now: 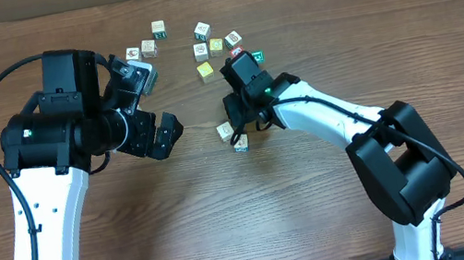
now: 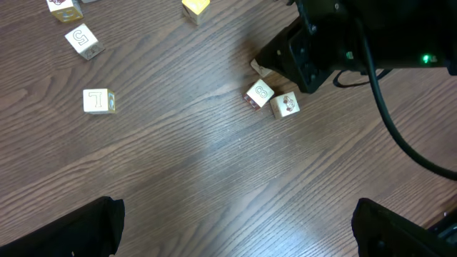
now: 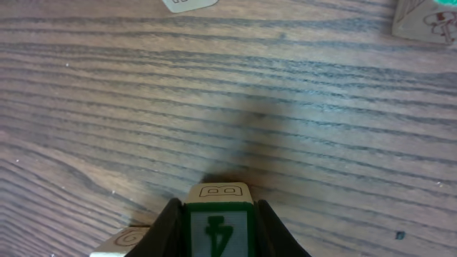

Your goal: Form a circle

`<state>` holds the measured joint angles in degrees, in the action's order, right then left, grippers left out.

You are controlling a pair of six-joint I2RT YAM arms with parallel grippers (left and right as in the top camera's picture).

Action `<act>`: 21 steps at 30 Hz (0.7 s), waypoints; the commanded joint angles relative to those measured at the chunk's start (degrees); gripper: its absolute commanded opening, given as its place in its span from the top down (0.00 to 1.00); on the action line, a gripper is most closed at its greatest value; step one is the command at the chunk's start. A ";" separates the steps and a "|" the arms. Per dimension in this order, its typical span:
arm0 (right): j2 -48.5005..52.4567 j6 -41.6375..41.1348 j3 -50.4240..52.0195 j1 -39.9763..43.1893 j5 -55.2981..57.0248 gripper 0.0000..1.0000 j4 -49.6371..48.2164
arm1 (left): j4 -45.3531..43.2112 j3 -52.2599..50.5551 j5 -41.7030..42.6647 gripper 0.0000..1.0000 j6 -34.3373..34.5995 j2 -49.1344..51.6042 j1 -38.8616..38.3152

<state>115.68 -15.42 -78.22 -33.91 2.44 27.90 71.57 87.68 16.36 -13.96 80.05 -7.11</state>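
Note:
My right gripper (image 3: 217, 211) is shut on a small cube (image 3: 218, 230) with a green-framed "4" face and a "B" on its far side. It is low over the table. A pale cube (image 3: 120, 244) lies just left of it. From overhead, the right gripper (image 1: 238, 114) stands over two pale cubes (image 1: 226, 131) (image 1: 241, 144). These cubes (image 2: 259, 93) (image 2: 287, 104) also show in the left wrist view, touching at a corner. No circle of cubes shows in any view. My left gripper (image 1: 160, 139) is open and holds nothing, left of this cluster.
Loose cubes lie scattered at the back: white ones (image 1: 158, 30) (image 1: 202, 30), two yellow ones (image 1: 206, 70), a teal one (image 1: 258, 55). More cubes (image 2: 98, 101) (image 2: 83, 40) sit at the left wrist view's left. Bare wood (image 2: 214, 178) lies under my left gripper (image 2: 239, 232).

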 commanded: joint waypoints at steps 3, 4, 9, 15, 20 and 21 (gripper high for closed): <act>-1.66 -1.36 -0.94 -0.98 1.88 0.83 -0.26 | -0.02 -0.20 1.07 0.00 -1.29 0.31 -0.02; -1.66 -1.36 -0.94 -1.01 1.99 0.83 -0.13 | -0.02 -0.20 1.07 0.00 -1.29 0.31 -0.02; -1.66 -1.36 -0.94 -1.03 2.03 0.83 -0.02 | -0.02 -0.20 1.05 0.01 -1.29 0.31 -0.02; -1.42 -0.61 -0.92 -1.03 2.05 0.83 0.15 | -0.02 -0.20 1.05 0.01 -1.29 0.31 -0.02; -1.33 6.12 -0.92 -1.07 2.03 0.83 0.98 | -0.02 -0.20 1.07 0.01 -1.29 0.31 -0.02; -1.33 8.31 -0.92 -1.07 2.03 0.83 1.11 | -0.02 -0.20 1.07 0.00 -1.29 0.31 -0.02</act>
<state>115.68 -13.26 -78.22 -34.89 3.57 29.02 71.57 87.68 16.36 -13.96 80.05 -7.11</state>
